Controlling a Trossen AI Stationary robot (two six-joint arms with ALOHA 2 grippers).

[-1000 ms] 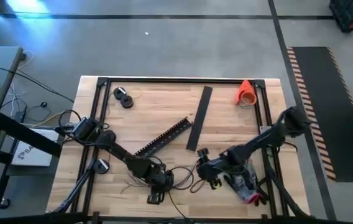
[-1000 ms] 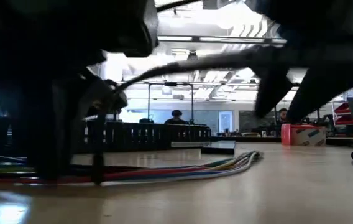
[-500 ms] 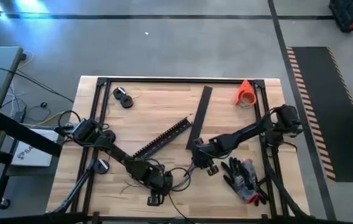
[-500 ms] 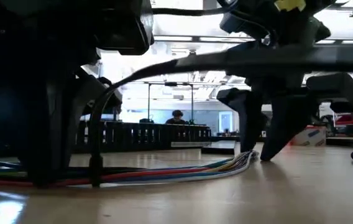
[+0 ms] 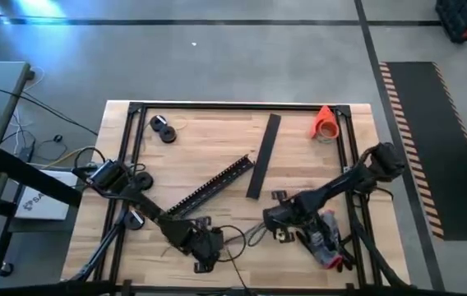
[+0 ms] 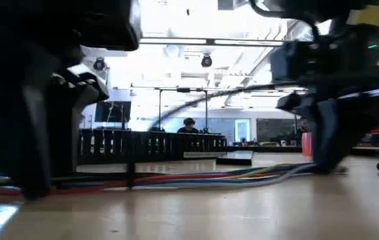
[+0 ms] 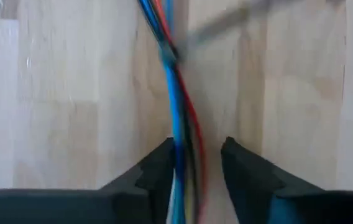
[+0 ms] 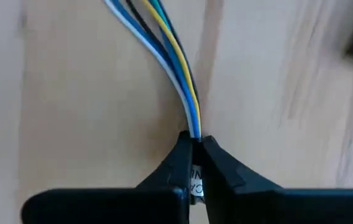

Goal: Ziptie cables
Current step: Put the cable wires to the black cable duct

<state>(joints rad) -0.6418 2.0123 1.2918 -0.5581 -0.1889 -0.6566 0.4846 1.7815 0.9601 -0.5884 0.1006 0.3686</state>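
Note:
The cables point(image 5: 238, 239) are a thin bundle of coloured wires (blue, red, yellow, white, black) lying on the wooden table near its front edge; in the low view the cables point(image 6: 209, 177) run flat along the table. My left gripper point(image 5: 204, 247) is at their left part. In its wrist view the left gripper point(image 7: 198, 155) stands open, with the cables point(image 7: 178, 93) passing between its fingers, close to one finger. My right gripper point(image 5: 276, 231) is shut on their right end. My right gripper point(image 8: 195, 147) pinches the cables' end point(image 8: 194, 129) between its two fingertips, with the wires gathered into a narrow strand there. The fingers slant down from above and lie along the wires. The bundle trails away from the tips, resting on the table.
Two long black bars lie at mid-table, a slotted bar point(image 5: 217, 184) and a flat bar point(image 5: 264, 156). An orange roll point(image 5: 325, 122) is at the far right, two black discs point(image 5: 164, 128) at the far left, a dark glove-like heap point(image 5: 325, 241) by the right arm. A black frame point(image 5: 242, 105) edges the table.
My right gripper, open at the cables' right end half a second ago, has shut on that end and moved toward the table's right and near edge with it. The bundle now lies longer and straighter. My left gripper has shifted slightly toward the left edge.

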